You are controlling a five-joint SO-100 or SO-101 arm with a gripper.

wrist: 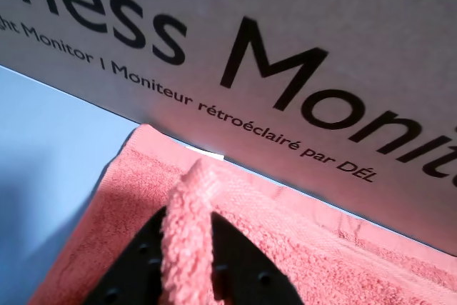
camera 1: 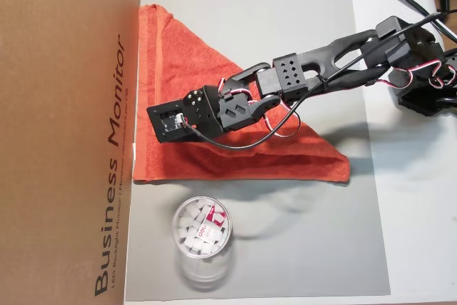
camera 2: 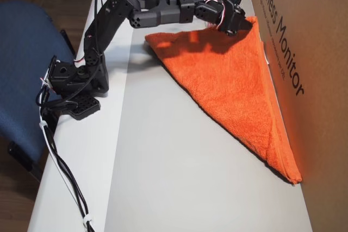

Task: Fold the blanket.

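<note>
The cardboard monitor box (camera 1: pixel 68 126) stands directly ahead of the gripper; its printed wall fills the upper part of the wrist view, just beyond the fingertips. The grey mat (camera 1: pixel 285 33) lies beneath the arm and reaches out on all sides of the gripper. The blanket (camera 2: pixel 228 85) rests on that mat as a triangle, already doubled corner to corner, one long edge running along the foot of the box. Most of the cloth spreads below and behind the gripper; one far tip lies well apart from it, near the camera in an overhead view. The black arm (camera 1: pixel 335 58) stretches across the blanket from its base on the white table (camera 2: pixel 70 188). The gripper (wrist: pixel 187 248) is clenched on a raised ridge of blanket: in the wrist view a fold of terry pile stands pinched between the two dark fingers (wrist: pixel 246 269), just short of the hem band against the box. A clear plastic cup of white pieces (camera 1: pixel 202 237) stands near the gripper, to its side, off the cloth.

Judged step: a corner has been carried to the box-side corner, completing or nearly completing a diagonal fold. The next move likely calls for lowering the pinched cloth, parting the fingers, and lifting clear without dragging the upper layer.
</note>
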